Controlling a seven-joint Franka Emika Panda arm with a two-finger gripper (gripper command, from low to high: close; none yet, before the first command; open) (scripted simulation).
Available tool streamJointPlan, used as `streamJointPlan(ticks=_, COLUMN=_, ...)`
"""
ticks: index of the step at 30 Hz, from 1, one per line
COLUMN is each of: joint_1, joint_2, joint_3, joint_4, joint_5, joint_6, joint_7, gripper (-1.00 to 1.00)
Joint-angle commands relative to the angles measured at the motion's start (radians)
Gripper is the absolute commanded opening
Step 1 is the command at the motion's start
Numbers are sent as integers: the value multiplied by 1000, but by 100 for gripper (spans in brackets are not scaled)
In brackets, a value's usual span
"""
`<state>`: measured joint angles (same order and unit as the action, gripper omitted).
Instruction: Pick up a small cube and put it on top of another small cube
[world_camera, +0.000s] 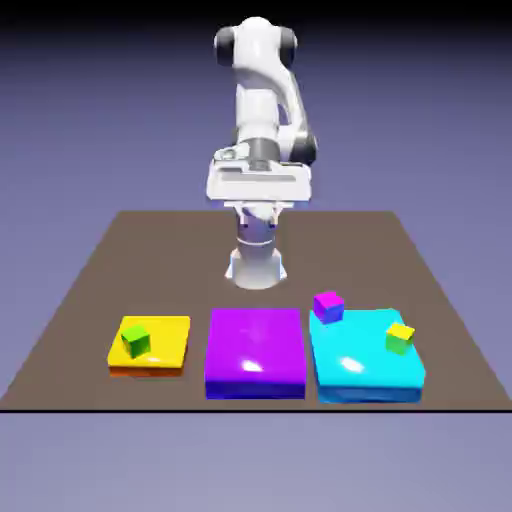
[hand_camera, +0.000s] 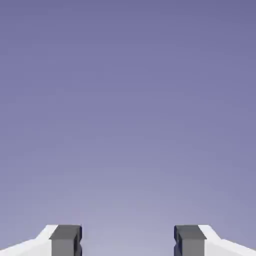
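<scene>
Brown table (world_camera: 120, 250), open pincer (hand_camera: 128, 242) raised, green cube (world_camera: 136, 341) on yellow pad (world_camera: 170, 340)

no readable text, labels or numbers anywhere

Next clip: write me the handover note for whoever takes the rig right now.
Gripper: jaws open, nothing between them, raised above the table, seeing only backdrop.
Green cube: on the yellow pad, exterior view's left.
Magenta cube and yellow-topped cube: apart, at the cyan pad.
Teal cube: cannot be made out in either view.
Done: nothing grasped, nothing stacked.
Left: locate the teal cube, grasp, lift, set it on the green cube.
</scene>
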<state>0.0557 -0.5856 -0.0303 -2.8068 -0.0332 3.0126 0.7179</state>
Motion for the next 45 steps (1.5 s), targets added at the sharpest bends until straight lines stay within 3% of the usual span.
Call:
streamJointPlan(ticks=1, joint_1=36, joint_2=-13, joint_3=-25, joint_4=3, joint_5=-28, joint_6=-20, joint_7=-19, gripper=0)
streamJointPlan(ticks=45, joint_1=1631, joint_2=-583, joint_3=-1132, joint_4=119, joint_5=-1237, joint_6=-911, joint_7=-861, gripper=0)
